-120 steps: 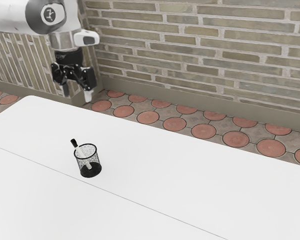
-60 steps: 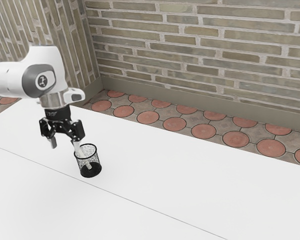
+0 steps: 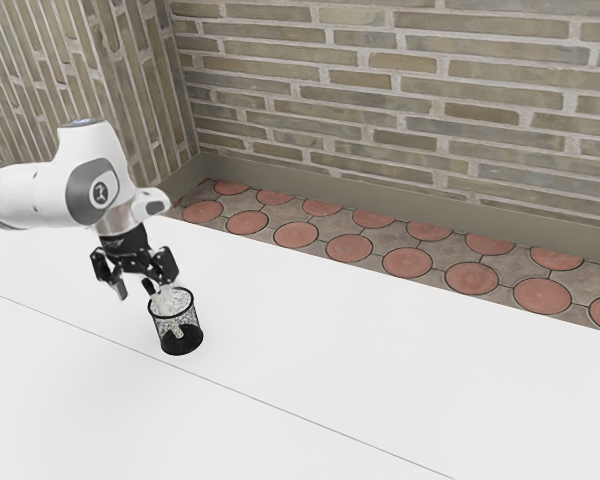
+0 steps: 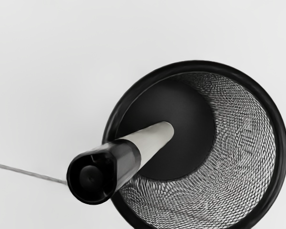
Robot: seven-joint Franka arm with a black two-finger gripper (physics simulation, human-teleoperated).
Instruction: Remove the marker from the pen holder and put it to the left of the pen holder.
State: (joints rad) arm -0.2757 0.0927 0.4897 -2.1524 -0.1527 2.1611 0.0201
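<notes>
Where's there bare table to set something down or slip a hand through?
Bare table: from the pen holder toward the exterior view's right, between far edge and seam; also the near side of the seam. Crowded: the holder's rim, where the marker leans out and the open gripper hovers. I'd keep hands away there.
</notes>
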